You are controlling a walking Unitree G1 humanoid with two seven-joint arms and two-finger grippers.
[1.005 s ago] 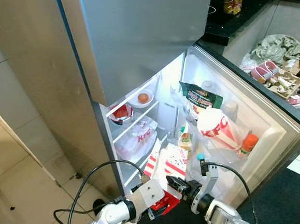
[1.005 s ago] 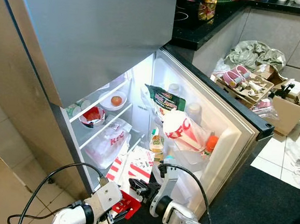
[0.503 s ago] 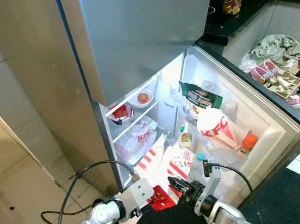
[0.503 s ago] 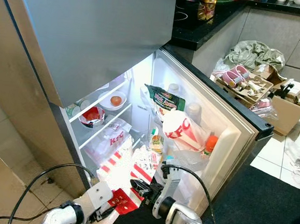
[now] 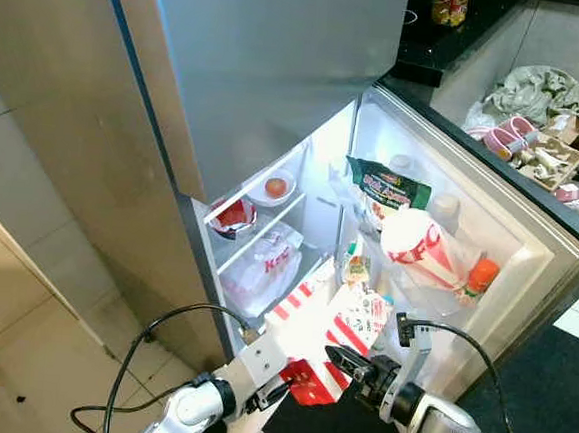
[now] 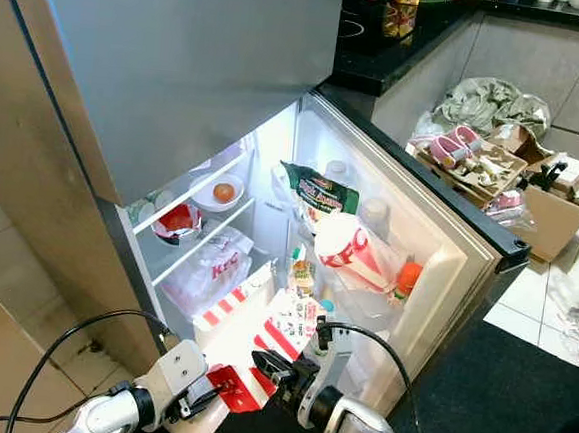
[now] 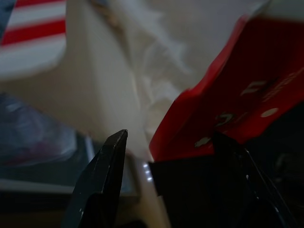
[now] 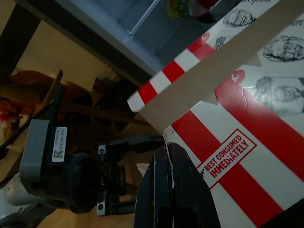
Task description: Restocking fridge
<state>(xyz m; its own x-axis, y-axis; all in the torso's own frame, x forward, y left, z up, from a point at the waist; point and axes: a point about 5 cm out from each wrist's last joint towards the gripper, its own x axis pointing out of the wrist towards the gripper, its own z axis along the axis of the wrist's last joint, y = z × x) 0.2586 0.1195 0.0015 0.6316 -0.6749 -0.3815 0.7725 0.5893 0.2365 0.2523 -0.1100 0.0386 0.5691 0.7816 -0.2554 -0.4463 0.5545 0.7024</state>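
I am holding the red-and-white striped cardboard takeaway box (image 5: 326, 332) in front of the open silver fridge (image 5: 278, 105), left gripper (image 5: 282, 378) open beside its red flap, right gripper (image 5: 343, 363) pinched shut on its edge; I should be keeping it level while easing it toward the lower shelf (image 5: 261, 320)

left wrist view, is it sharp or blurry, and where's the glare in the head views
Left wrist view: dim and soft, the red box flap and one black finger of the left hand out of focus. Left eye view: the fridge interior light washes out the white back wall and the top of the striped KFC box. Right wrist view: sharp, print on the box readable.
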